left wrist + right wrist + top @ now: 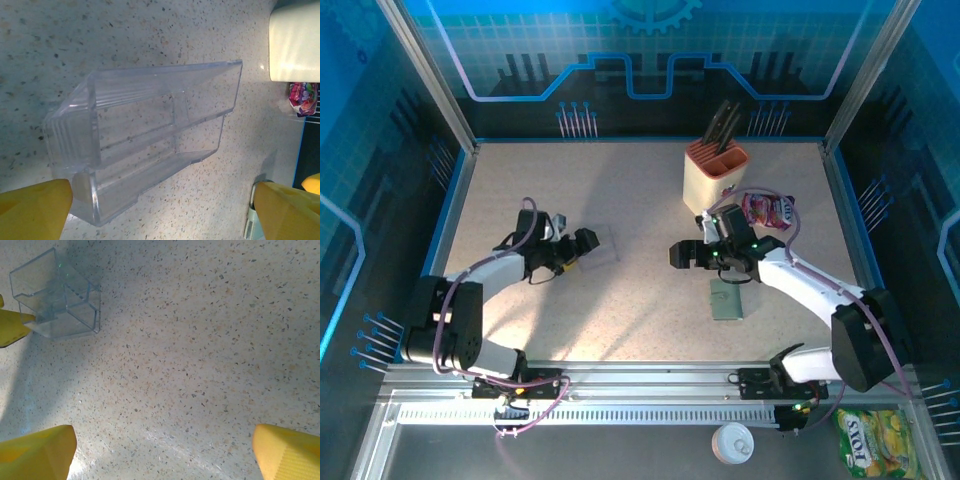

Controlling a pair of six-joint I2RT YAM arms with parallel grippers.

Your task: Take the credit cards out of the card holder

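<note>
Left gripper (588, 241) is hanging wide open at centre left, its yellow fingers (35, 210) framing the near end of a clear, hard-walled rectangular plastic box (150, 145) on the speckled beige table (640, 190). Bare tabletop is lying between the arms. Right gripper (676, 255) is also spreading wide, over open surface. The flat grey-green card holder (727, 300) is lying right of centre beside that forearm, with a cream knife block (714, 176) and a pink crinkly packet (767, 210) standing behind.
</note>
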